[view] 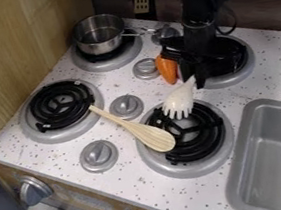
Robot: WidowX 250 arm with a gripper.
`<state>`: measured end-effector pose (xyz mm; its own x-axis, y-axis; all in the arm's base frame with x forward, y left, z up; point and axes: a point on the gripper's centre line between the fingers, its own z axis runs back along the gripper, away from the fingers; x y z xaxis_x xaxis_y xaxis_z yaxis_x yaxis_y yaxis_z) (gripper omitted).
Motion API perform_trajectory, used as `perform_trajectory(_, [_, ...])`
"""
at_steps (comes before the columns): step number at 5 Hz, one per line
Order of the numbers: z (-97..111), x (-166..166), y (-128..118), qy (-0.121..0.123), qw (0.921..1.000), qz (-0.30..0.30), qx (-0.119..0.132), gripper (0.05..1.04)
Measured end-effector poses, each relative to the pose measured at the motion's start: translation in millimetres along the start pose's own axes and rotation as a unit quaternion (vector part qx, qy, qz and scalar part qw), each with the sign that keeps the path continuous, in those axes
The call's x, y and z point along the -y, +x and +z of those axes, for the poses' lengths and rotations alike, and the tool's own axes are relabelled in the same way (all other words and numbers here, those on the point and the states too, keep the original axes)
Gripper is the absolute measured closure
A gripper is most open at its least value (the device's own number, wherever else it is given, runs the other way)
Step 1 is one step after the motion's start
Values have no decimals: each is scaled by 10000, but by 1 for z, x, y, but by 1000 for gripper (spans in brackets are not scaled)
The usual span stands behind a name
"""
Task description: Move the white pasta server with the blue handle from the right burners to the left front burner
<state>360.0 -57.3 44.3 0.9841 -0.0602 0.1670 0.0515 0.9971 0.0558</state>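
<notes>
The gripper (192, 76) hangs over the upper right of the stove, beside the back right burner, pointing down. It is shut on the upper end of a white fork-like utensil (179, 99), whose tines point down over the front right burner (196, 140). Just left of the gripper is an orange carrot (167, 69), near a grey knob. A wooden spoon (134, 128) lies slantwise, its handle end at the left burner and its bowl at the edge of the front right burner.
A metal pot (99, 35) stands on the back left burner. The grey sink (280, 154) is at the right. Knobs (98, 155) rise between the burners, and a wooden wall (19, 51) borders the left side.
</notes>
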Motion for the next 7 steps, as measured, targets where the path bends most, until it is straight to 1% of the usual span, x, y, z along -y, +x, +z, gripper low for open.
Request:
perform_trajectory(1, [11,-11,-8,130,9999,22,50,953])
perform_trajectory(2, [18,-32,-17,272,9994,212,38,953])
perform_trajectory(3, [24,-53,-23,361,9985,405,-68,953])
perform_trajectory(4, [23,-79,-31,370,9972,570,-319,953])
perform_trajectory(5, [23,-105,-43,221,9936,943,-589,953])
perform_trajectory(6, [18,-129,-46,162,9912,1206,-527,953])
perform_trajectory(7, [2,-146,-52,-63,9831,1748,-544,953])
